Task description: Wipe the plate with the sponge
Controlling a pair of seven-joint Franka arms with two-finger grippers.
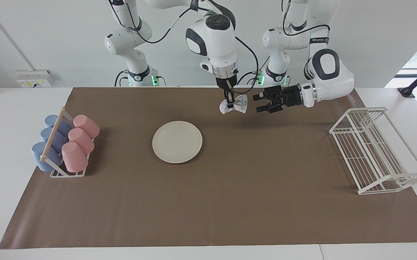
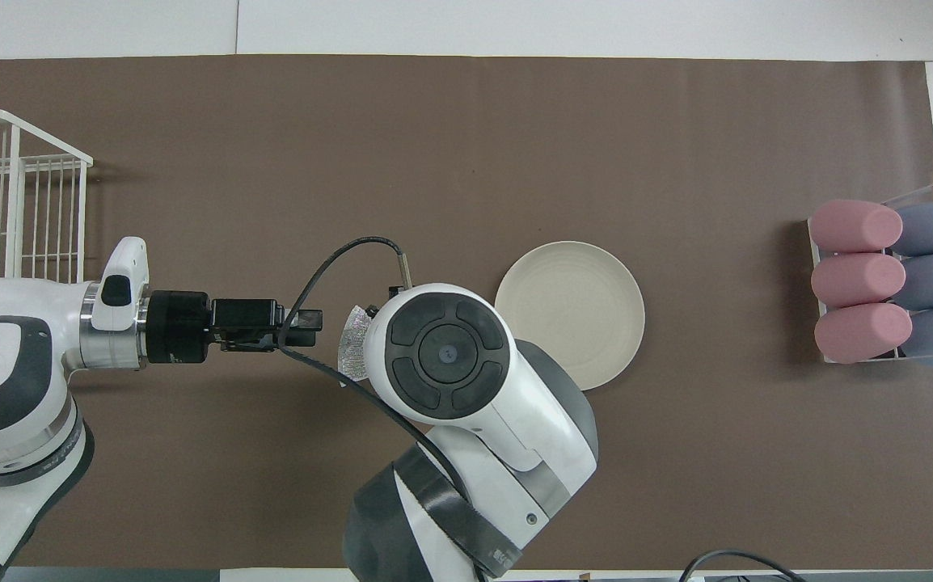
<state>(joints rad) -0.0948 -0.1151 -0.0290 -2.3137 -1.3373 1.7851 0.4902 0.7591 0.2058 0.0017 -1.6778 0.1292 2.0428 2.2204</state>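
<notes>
The cream-white plate (image 1: 177, 141) (image 2: 570, 314) lies flat on the brown mat near the table's middle, with nothing on it. My right gripper (image 1: 230, 99) points down and is shut on the silvery wrinkly sponge (image 1: 234, 104), holding it in the air over the mat, off the plate toward the left arm's end. In the overhead view only an edge of the sponge (image 2: 353, 343) shows beside the right arm's wrist, which hides the gripper. My left gripper (image 1: 262, 103) (image 2: 309, 322) lies level, open and empty, pointing at the sponge with a small gap between them.
A rack of pink and blue cups (image 1: 65, 144) (image 2: 887, 279) stands at the right arm's end of the mat. A white wire dish rack (image 1: 374, 151) (image 2: 6, 194) stands at the left arm's end. The brown mat (image 1: 230, 202) covers most of the table.
</notes>
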